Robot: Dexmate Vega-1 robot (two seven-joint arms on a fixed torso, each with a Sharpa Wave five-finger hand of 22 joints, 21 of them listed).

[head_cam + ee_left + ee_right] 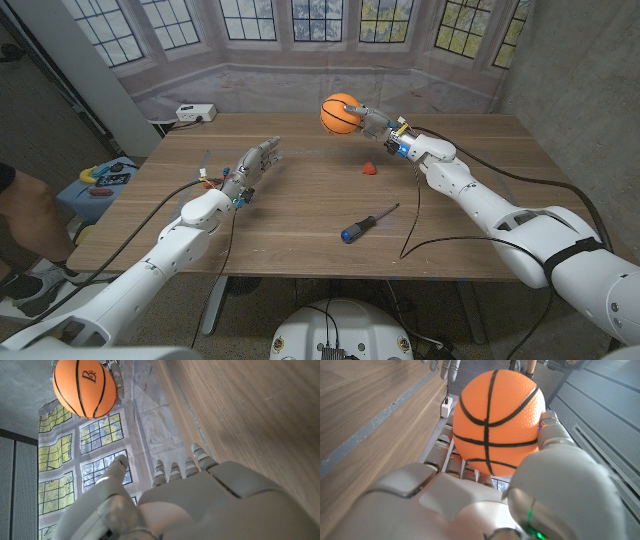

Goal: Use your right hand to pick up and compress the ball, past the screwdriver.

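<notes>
An orange basketball-patterned ball [340,113] is held up above the far part of the table by my right hand [377,124], whose fingers wrap it from the right. Up close, the ball [497,422] sits between the thumb and fingers of that hand [485,495]. The same ball [85,387] appears in the left wrist view. A screwdriver [368,222] with a blue handle lies on the table nearer to me, at the middle right. My left hand [252,168] stands at the left middle of the table with fingers extended and apart, holding nothing; its palm [200,500] is seen close up.
A small red object [370,168] lies on the table under the right arm. A white box [195,112] sits at the far left corner. Black cables run over the table along both arms. A person's leg [15,190] is at the left edge.
</notes>
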